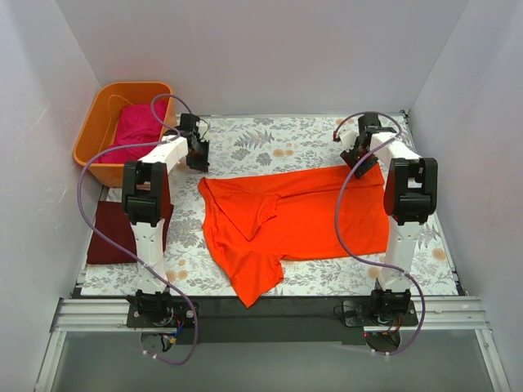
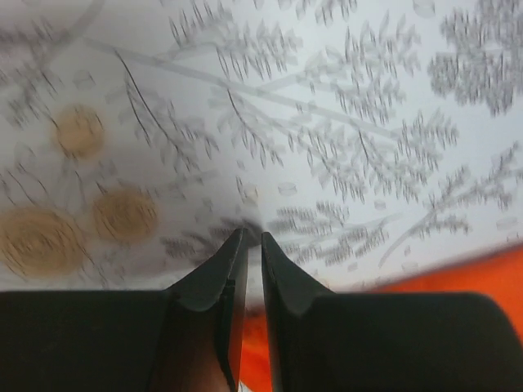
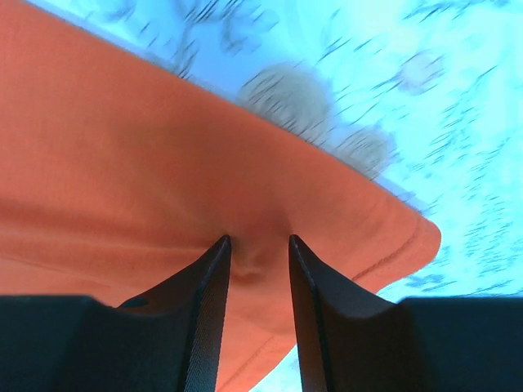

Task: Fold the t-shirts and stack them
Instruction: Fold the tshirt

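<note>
The bright orange-red t-shirt [image 1: 302, 216] lies spread on the floral table, with one side folded over its middle and a sleeve hanging toward the near edge. My right gripper [image 1: 357, 162] is at the shirt's far right corner. In the right wrist view it [image 3: 259, 241] is open, with its tips pressed on the orange cloth [image 3: 122, 147], which puckers between them. My left gripper [image 1: 198, 159] is just beyond the shirt's far left corner. In the left wrist view it [image 2: 253, 237] is shut and empty over the tablecloth, with orange cloth [image 2: 458, 278] behind it. The dark maroon shirt [image 1: 114, 233] lies folded at the left. The magenta-pink shirt [image 1: 135, 126] is in the tub.
The orange plastic tub [image 1: 91, 135] stands at the far left corner. The floral tablecloth [image 1: 270, 139] covers the table. White walls close in the left, back and right sides. A black rail with the arm bases runs along the near edge.
</note>
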`<state>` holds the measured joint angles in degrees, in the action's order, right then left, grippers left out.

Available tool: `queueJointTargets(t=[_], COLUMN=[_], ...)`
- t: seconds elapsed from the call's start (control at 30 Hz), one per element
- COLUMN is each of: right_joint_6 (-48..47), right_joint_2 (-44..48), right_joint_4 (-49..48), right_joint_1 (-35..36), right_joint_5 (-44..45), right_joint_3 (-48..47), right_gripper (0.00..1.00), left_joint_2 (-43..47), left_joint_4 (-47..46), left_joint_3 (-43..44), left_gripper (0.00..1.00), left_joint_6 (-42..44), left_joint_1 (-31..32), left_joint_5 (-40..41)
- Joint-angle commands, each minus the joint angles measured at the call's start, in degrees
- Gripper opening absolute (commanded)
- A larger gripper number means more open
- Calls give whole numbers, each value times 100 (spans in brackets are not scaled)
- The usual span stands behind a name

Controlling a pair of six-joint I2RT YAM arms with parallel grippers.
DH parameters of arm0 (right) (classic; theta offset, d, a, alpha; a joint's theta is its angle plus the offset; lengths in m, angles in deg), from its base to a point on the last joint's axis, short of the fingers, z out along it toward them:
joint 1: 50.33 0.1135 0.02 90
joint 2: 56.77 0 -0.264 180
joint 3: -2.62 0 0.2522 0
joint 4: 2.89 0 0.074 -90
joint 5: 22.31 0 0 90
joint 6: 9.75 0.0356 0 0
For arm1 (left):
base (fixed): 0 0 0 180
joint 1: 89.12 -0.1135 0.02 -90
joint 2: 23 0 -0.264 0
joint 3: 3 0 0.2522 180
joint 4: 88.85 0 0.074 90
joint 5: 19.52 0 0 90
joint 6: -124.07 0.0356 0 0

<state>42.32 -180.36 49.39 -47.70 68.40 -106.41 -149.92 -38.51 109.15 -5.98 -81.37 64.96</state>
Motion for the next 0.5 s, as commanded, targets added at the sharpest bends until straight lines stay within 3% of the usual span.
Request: queueJointTargets(t=[0.0, 0.2, 0.23, 0.33, 0.47], right_joint_6=[-127, -91, -118, -197, -285], right_joint_2=[-569, -667, -579, 209, 888], right_joint_4=[-381, -144, -39, 59, 85], right_joint_1=[-70, -61, -61, -61, -61], right_joint_5=[202, -140, -368, -571, -686], right_joint_3=[-492, -1388, -1398, -952, -327], right_gripper=[42, 53, 64, 66, 67], left_joint_2=[-360, -747, -669, -64, 658], left_joint_4=[-169, 7, 42, 33, 411], left_joint_3=[575, 1849, 1955, 1825, 1202], left_gripper=[11, 13, 14, 17, 18], left_joint_6=[103, 287, 314, 349, 226], left_joint_1=[-63, -212, -221, -195, -72], left_joint_5=[51, -334, -640, -1264, -1364])
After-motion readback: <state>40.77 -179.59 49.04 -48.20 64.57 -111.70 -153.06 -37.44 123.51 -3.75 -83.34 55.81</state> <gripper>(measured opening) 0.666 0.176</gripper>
